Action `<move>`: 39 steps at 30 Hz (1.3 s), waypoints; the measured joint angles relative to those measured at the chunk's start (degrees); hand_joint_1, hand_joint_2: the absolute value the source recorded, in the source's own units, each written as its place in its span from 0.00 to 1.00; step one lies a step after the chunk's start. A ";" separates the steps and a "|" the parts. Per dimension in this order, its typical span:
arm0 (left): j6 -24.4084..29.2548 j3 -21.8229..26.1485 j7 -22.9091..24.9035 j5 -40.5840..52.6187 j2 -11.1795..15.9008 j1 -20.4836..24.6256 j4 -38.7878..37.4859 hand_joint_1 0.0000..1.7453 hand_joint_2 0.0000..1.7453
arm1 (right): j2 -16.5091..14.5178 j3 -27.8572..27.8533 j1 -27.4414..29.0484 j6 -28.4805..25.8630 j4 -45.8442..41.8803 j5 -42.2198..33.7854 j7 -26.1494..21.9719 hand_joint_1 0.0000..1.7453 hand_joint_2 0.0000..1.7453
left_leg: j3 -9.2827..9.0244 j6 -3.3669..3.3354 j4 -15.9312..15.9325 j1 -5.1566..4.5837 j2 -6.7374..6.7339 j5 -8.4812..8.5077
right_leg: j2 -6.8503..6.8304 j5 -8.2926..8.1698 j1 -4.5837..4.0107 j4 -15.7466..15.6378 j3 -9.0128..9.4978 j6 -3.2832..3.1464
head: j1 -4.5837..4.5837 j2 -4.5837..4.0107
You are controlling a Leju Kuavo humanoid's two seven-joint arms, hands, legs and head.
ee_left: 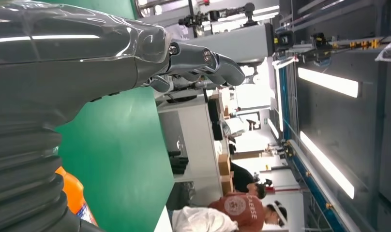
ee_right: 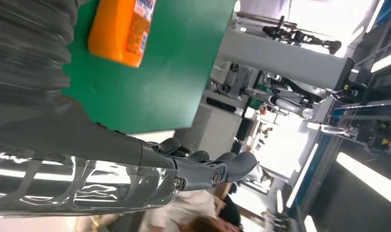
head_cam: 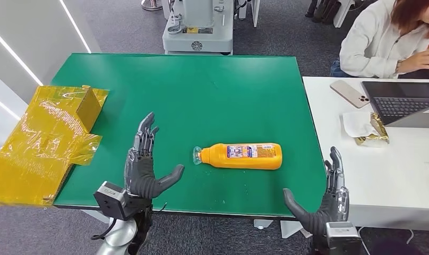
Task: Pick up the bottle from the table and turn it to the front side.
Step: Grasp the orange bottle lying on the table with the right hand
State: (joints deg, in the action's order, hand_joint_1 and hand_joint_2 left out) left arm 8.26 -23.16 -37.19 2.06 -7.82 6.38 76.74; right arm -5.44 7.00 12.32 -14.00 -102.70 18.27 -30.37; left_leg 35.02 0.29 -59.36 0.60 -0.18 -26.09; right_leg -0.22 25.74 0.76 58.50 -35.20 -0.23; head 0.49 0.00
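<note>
Orange bottle lies flat, both hands wait empty.

The bottle (head_cam: 243, 155) lies on its side on the green bench (head_cam: 202, 90), cap toward the left hand (head_cam: 143, 167), label up. That hand and the right hand (head_cam: 325, 204) are released, fingers spread, one on each side, probably ready to reach in. A yellow box (head_cam: 48, 138) sits well apart; nothing blocks the way.

Grey ribbed wrist covers, dk fingers, silver arms.
</note>
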 joint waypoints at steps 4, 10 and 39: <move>-0.92 -0.01 -0.43 0.37 -1.12 1.07 -1.92 0.00 1.00 | 1.86 -0.05 -2.37 -1.13 1.79 8.29 2.39 0.00 1.00 | 0.00 0.00 -0.01 0.00 0.00 0.01 | 0.00 -0.02 0.00 0.00 0.01 0.01 | 0.01 0.00; -1.85 -0.03 -1.66 0.76 -1.84 1.74 -4.06 0.00 1.00 | 5.67 0.76 -5.15 0.20 6.23 15.98 5.68 0.00 1.00 | 0.01 -0.01 -0.03 0.00 0.00 0.00 | 0.00 -0.02 0.00 0.00 0.02 0.01 | 0.00 0.00; -4.81 -1.04 -2.97 0.07 -1.34 3.08 -7.50 0.00 1.00 | 16.94 20.86 -28.78 7.83 31.87 29.14 12.45 0.00 1.00 | -0.01 -0.01 -0.04 0.00 -0.01 0.04 | 0.06 -0.06 0.00 0.04 0.01 -0.03 | -0.01 0.00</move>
State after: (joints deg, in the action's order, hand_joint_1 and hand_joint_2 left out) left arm 3.45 -24.20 -40.16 2.14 -9.16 9.46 69.24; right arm 11.50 27.86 -16.46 -6.17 -70.83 47.41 -17.91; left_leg 35.01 0.28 -59.40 0.60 -0.19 -26.05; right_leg -0.16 25.67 0.76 58.54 -35.19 -0.27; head 0.49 0.00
